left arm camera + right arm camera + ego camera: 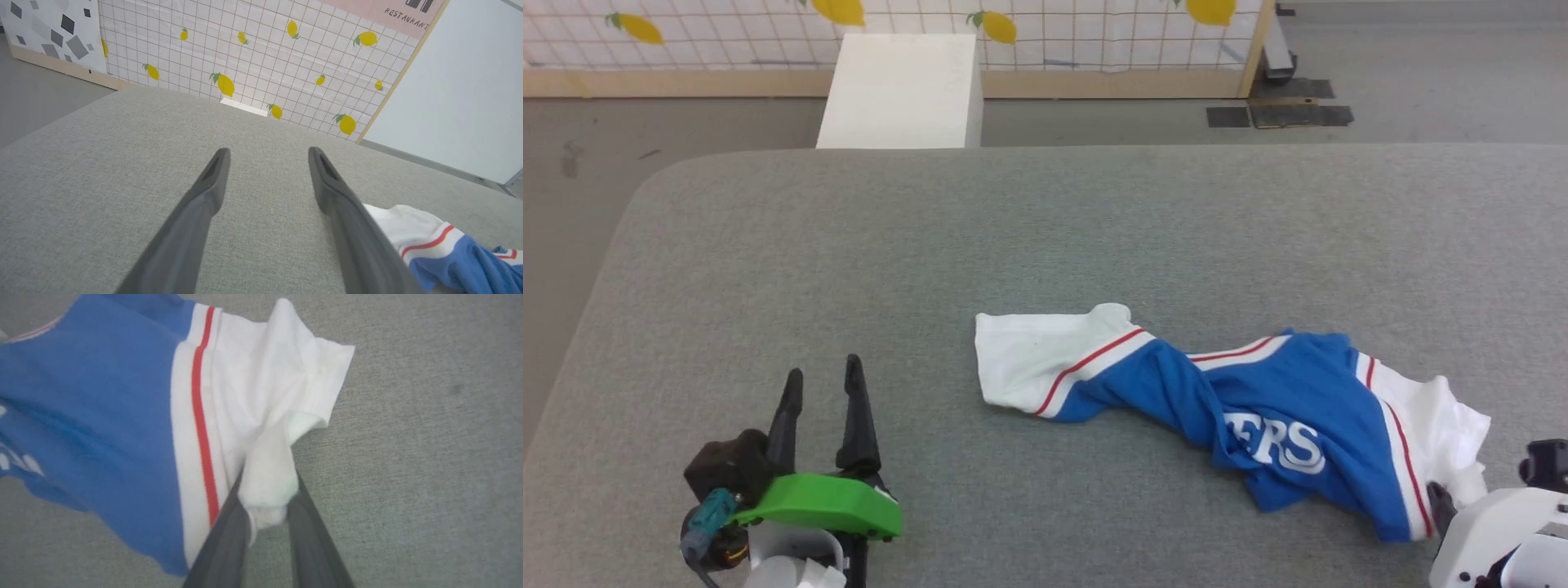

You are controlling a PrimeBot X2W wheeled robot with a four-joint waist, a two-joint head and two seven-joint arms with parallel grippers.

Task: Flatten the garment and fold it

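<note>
Nearest me, my right tool [267, 490] is pinched narrow on a bunched white corner of the garment [122, 400], at its right end, wrist low over the grey tabletop [429, 457]; my left tool [823, 369] sits low at my left, fingers spread wide with nothing between them, pointing away from me, well apart from the cloth; beyond, the garment lies twisted and rumpled across the tabletop's right half, its other white end toward the middle; I judge flattening barely begun; next the left tool likely takes that end, then both draw apart to untwist it.
</note>
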